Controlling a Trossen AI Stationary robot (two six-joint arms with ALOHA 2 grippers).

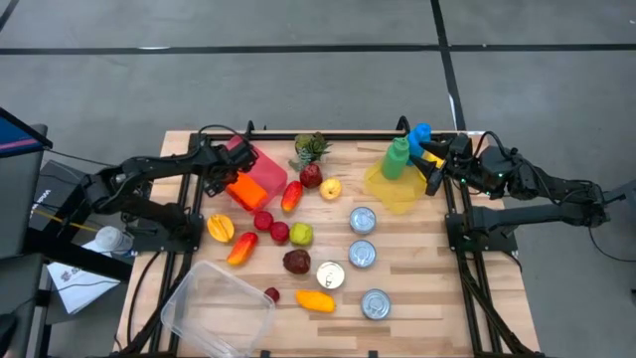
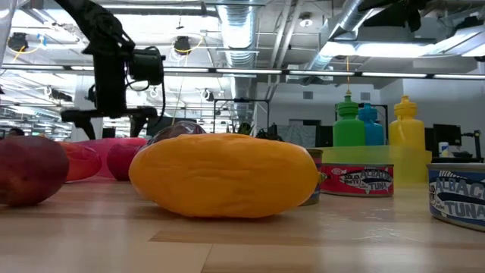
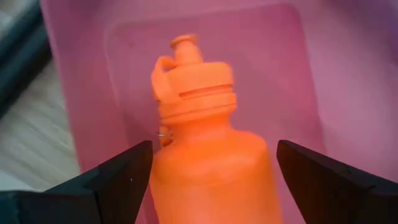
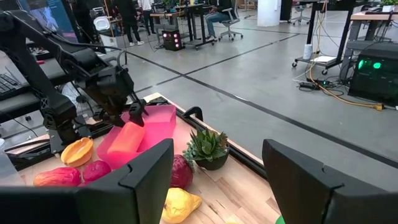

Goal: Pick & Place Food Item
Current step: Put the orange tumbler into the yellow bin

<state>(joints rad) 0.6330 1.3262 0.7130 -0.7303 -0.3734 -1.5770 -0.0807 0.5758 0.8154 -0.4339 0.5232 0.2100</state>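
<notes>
Wooden surface [image 1: 417, 268] carrying scattered food | left claw [image 3: 211, 171] hovering wide, straddling orange bottle [image 3: 205, 149] lying in pink bin [image 3: 348, 81] | likely rigid, slick; gripping mid-body | right claw [image 4: 214, 180] waiting wide, empty.

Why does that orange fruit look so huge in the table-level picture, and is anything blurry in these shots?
Low view: the orange fruit lies nearest the lens, so it looms; ceiling lights glare overhead. Left wrist view: the orange bottle in the pink bin is soft, being very close. High view: even light, faint shadows.
</notes>
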